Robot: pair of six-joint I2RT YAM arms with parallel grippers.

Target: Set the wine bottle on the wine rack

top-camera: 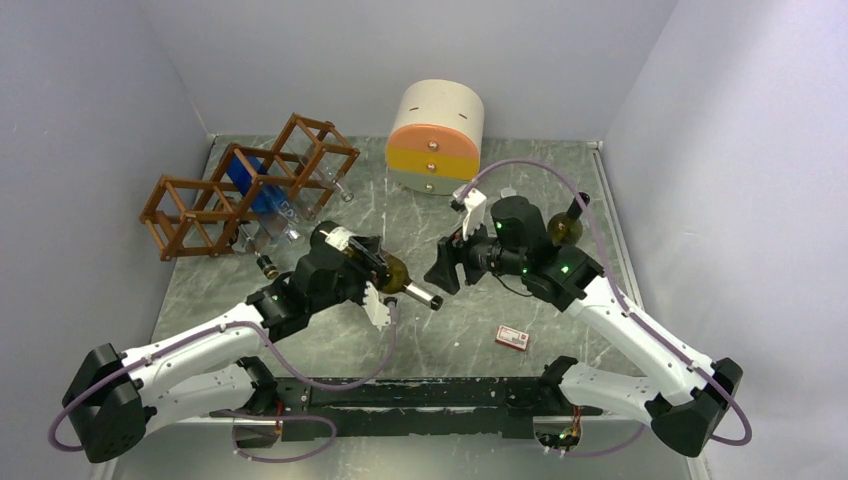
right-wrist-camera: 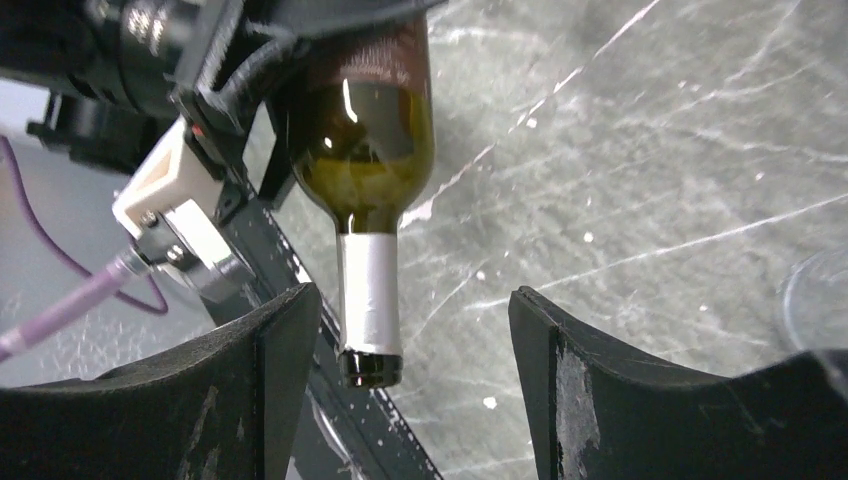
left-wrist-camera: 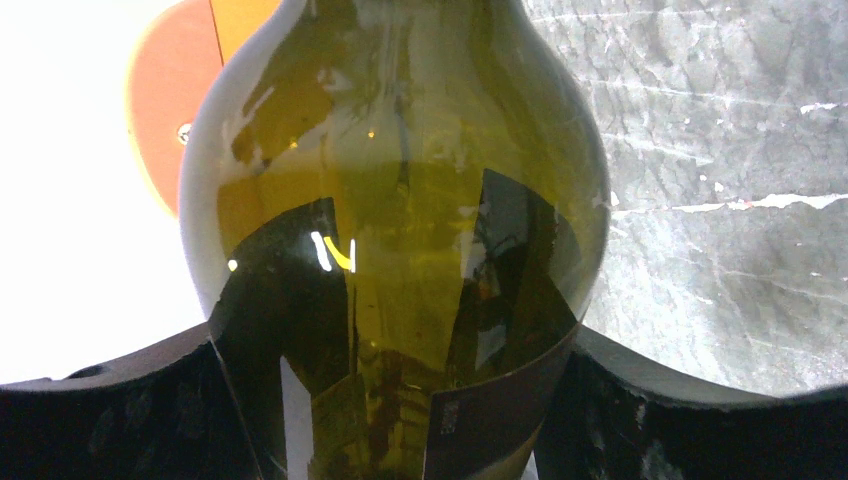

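Note:
A dark green wine bottle (top-camera: 396,273) with a silver-foiled neck hangs above the table, and my left gripper (top-camera: 366,262) is shut on its body. In the left wrist view the bottle (left-wrist-camera: 400,200) fills the frame between my left gripper's (left-wrist-camera: 395,400) black fingers. The neck points toward my right gripper (top-camera: 443,272), which is open. In the right wrist view the neck (right-wrist-camera: 368,295) reaches in between my right gripper's (right-wrist-camera: 415,335) fingers, nearer the left one, touching neither. The reddish-brown wine rack (top-camera: 190,215) stands at the back left.
A blue item (top-camera: 262,185) sits in the rack and bottles (top-camera: 268,266) lie in it, their necks sticking out at the front. A round cream-and-orange drawer cabinet (top-camera: 437,138) stands at the back centre. Another olive bottle (top-camera: 565,228) is behind my right arm. A small red-and-white box (top-camera: 512,338) lies near the front.

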